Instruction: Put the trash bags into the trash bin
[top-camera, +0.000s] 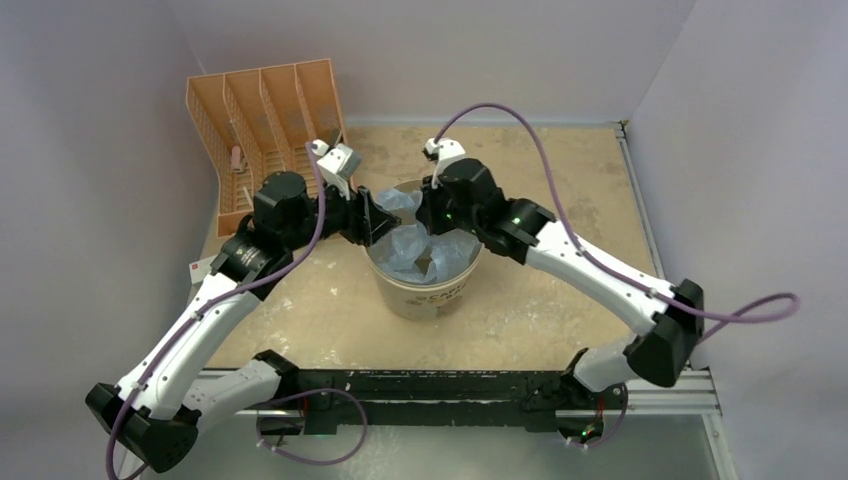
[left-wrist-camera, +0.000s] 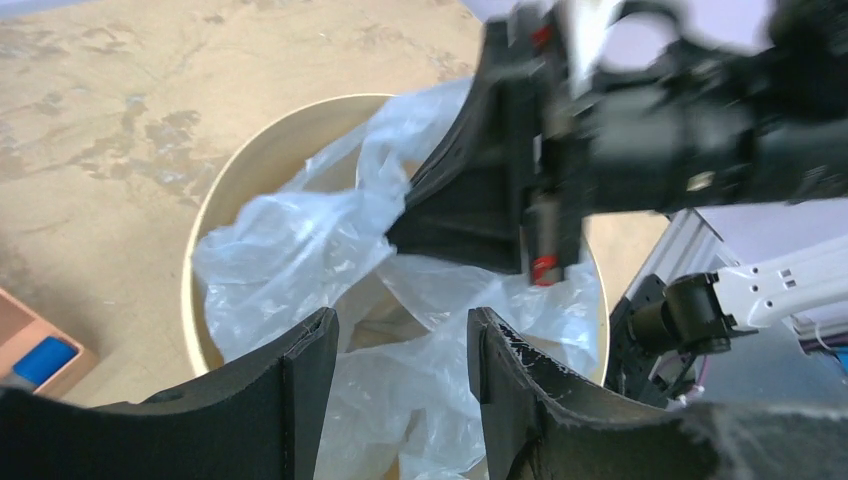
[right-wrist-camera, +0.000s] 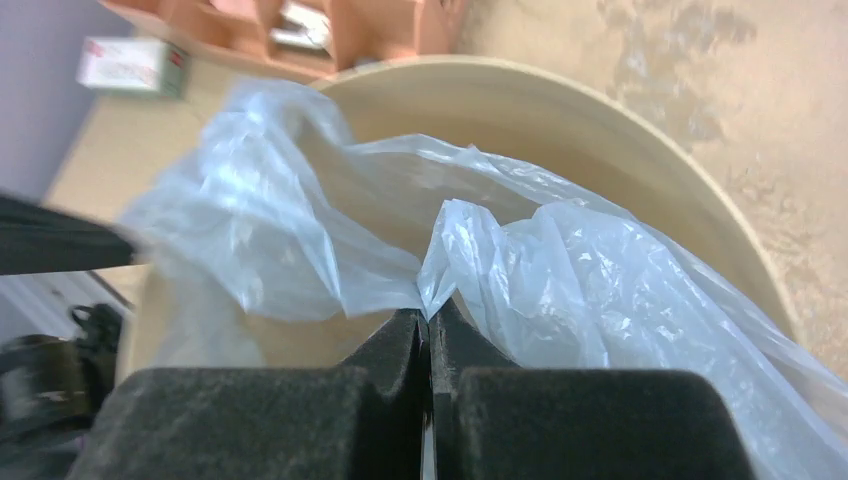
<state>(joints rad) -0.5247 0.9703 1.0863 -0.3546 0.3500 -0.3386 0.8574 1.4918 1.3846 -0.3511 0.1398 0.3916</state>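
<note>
The cream trash bin (top-camera: 430, 295) stands mid-table with the crinkled light-blue trash bag (top-camera: 410, 245) bunched inside it and lapping over the rim. My left gripper (top-camera: 378, 222) hovers at the bin's left rim. In the left wrist view its jaws (left-wrist-camera: 402, 318) stand open, with bag film (left-wrist-camera: 290, 250) lying below the gap and nothing pinched. My right gripper (top-camera: 432, 210) reaches in from the far right rim. In its wrist view the right gripper (right-wrist-camera: 428, 315) is shut on a gathered fold of the bag (right-wrist-camera: 600, 280), just above the bin's inner wall (right-wrist-camera: 600, 130).
An orange slotted rack (top-camera: 265, 120) leans at the back left corner. A small white box with red print (top-camera: 197, 268) lies at the table's left edge. Both grippers crowd the bin's mouth, close to each other. A black rail (top-camera: 450, 385) runs along the near edge.
</note>
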